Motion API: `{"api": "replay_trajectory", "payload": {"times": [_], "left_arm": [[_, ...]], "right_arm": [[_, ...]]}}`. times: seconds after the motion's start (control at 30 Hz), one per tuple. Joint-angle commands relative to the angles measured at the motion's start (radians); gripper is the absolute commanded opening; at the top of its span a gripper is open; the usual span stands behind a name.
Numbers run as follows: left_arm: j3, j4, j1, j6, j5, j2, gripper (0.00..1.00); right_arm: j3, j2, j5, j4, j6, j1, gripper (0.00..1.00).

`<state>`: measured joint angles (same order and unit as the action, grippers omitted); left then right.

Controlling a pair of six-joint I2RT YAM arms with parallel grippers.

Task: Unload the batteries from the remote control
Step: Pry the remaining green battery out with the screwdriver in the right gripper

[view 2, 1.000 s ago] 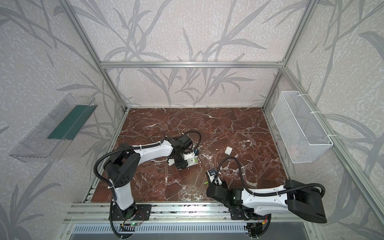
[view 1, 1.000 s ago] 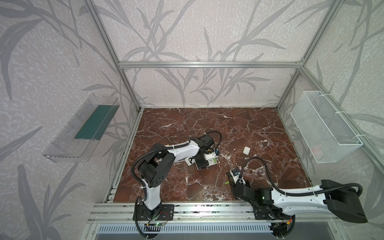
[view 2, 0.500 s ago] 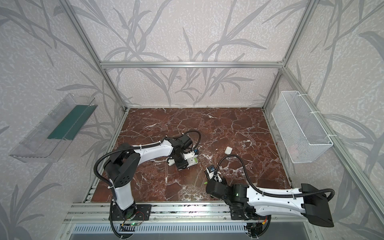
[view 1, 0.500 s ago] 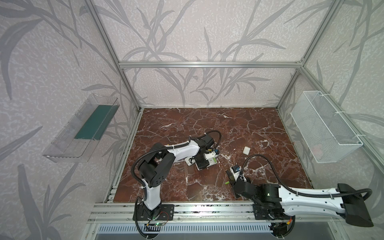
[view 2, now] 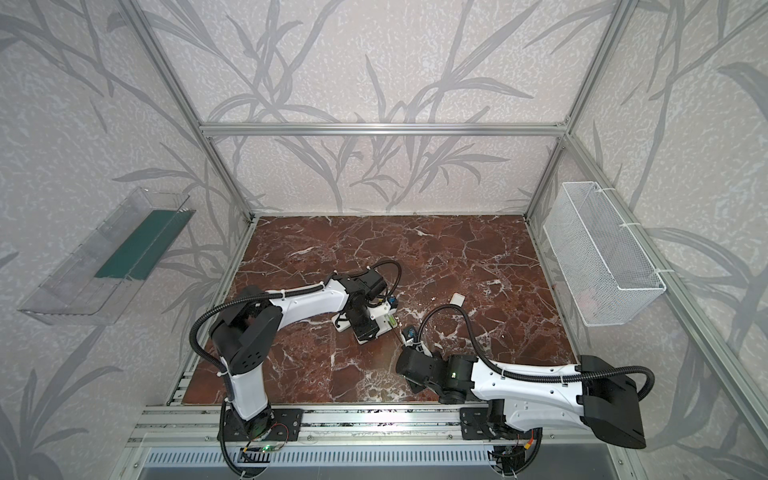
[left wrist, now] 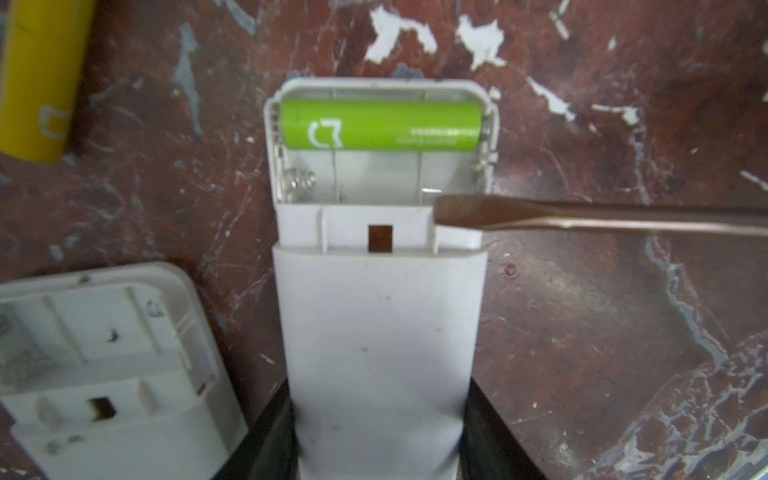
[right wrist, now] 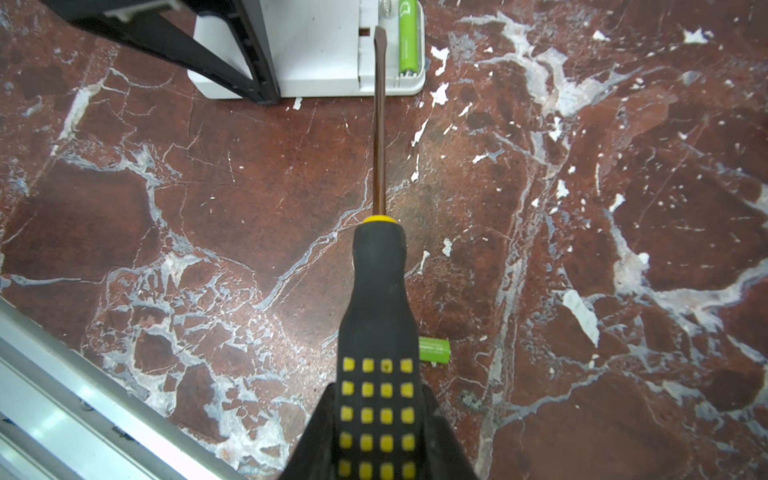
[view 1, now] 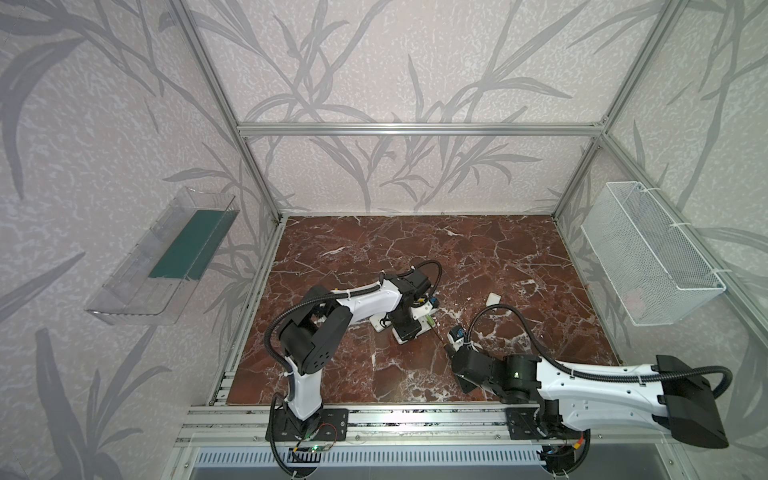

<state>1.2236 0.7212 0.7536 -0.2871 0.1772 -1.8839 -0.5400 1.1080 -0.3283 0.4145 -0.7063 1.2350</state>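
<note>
A: What's on the left?
B: The other remote (left wrist: 104, 374) lies back-up with its bay open and, as far as it shows, empty. Just beside it, the left gripper (left wrist: 378, 395) stays clamped on the remote (left wrist: 378, 324). Its jaws are set to the width of the body and pin it flat to the table (left wrist: 582, 332). Both have turned slightly in the last second.
A: And the bay?
B: One green battery (left wrist: 380, 124) sits in the slot at the very end. The slot next to it is bare, with the spring (left wrist: 300, 181) showing. A yellow battery (left wrist: 37, 79) lies on the table near that end, apart from the remote.
A: So what has moved?
B: The right arm, mostly. It has risen a little and carried the screwdriver (right wrist: 379, 282) in toward the remote. The blade tip now hangs over the bay's edge at the empty slot, just short of the battery. I cannot tell whether it touches the plastic.
A: And the grip on the tool?
B: The right gripper (right wrist: 378, 432) is closed narrow on the handle, with the shaft pointing straight ahead. What looks like a loose battery (right wrist: 434, 350), mostly hidden, lies on the table under the handle.
A: Meaning?
B: I judge the last cell is next. The tip has to get under one end and lever it up while the left holds firm. A slip could skate the blade across the plastic.
</note>
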Motion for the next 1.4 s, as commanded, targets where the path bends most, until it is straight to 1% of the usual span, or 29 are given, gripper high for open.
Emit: {"api": "replay_trajectory", "payload": {"times": [0.0, 0.07, 0.33, 0.53, 0.8, 1.07, 1.23, 1.37], "left_arm": [[0.002, 0.041, 0.009, 0.029, -0.003, -0.031, 0.39], [0.005, 0.039, 0.013, 0.044, -0.023, -0.033, 0.39], [0.025, 0.026, 0.030, 0.125, -0.086, -0.053, 0.39], [0.031, 0.017, 0.037, 0.173, -0.089, -0.056, 0.40], [0.042, 0.024, 0.040, 0.193, -0.076, -0.059, 0.39], [0.050, 0.036, 0.052, 0.231, -0.087, -0.064, 0.39], [0.053, 0.037, 0.061, 0.252, -0.055, -0.069, 0.39], [0.054, 0.037, 0.065, 0.262, -0.038, -0.070, 0.39]], "right_arm": [[-0.045, 0.004, 0.023, 0.055, -0.007, -0.024, 0.00], [-0.058, 0.005, 0.042, 0.076, -0.017, -0.045, 0.00], [-0.098, 0.022, 0.098, 0.096, -0.015, -0.073, 0.00], [-0.118, 0.074, 0.133, 0.086, -0.017, -0.099, 0.00], [-0.112, 0.110, 0.122, 0.057, -0.046, -0.122, 0.00], [-0.176, 0.192, 0.109, 0.071, -0.045, -0.132, 0.00], [-0.213, 0.236, 0.098, 0.093, -0.051, -0.132, 0.00], [-0.202, 0.253, 0.090, 0.063, -0.067, -0.132, 0.00]]}}
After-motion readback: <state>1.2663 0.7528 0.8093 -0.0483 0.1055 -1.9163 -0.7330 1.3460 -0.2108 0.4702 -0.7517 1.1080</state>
